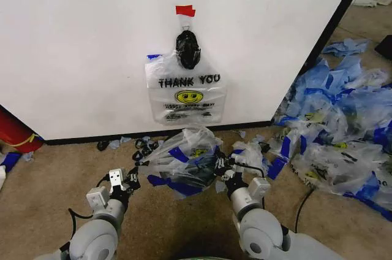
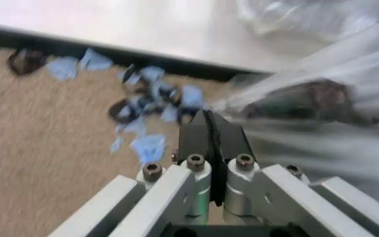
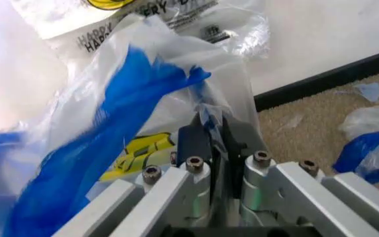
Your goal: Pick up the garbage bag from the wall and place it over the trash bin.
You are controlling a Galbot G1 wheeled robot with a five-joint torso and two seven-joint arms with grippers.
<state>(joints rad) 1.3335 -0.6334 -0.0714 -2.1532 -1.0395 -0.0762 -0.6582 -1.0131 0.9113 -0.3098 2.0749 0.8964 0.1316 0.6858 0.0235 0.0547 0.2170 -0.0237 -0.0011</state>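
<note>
- Head view: hanging flat on the wall [image 1: 73, 39] at about 12 o'clock, another printed bag [image 1: 185, 96] reading "THANK YOU" with a yellow smiley, below a glossy black bundle [image 1: 188, 49] and a piece of red tape [image 1: 185, 10].
- Sitting low on the carpet [image 1: 49, 192] near centre, the garbage bag [image 1: 184, 160], clear with blue handles, puffed out between the two claws.
- Shut empty beside its 9 o'clock edge, the left gripper [image 1: 133, 181]; pinching its 3 o'clock edge, the right gripper [image 1: 222, 168].
- Lying at 3 o'clock along the floor, a heap of blue-and-clear bags [image 1: 343, 137]; showing at 9 o'clock, a red object [image 1: 15, 132]. Trash bin itself hidden, cannot tell where.
- Left wrist view: left gripper [image 2: 209, 132] pressing its black fingers [image 2: 193, 138] together beside a clear film of the garbage bag [image 2: 321, 118]; scattering over the carpet by the black base strip [image 2: 77, 48], blue scraps [image 2: 143, 98].
- Right wrist view: right gripper [image 3: 210, 132] clamping fingers [image 3: 193, 140] tight on the garbage bag [image 3: 110, 143], blue handle and yellow print bunching just beside them; wall [image 3: 321, 34] and base strip [image 3: 327, 81] standing behind.
</note>
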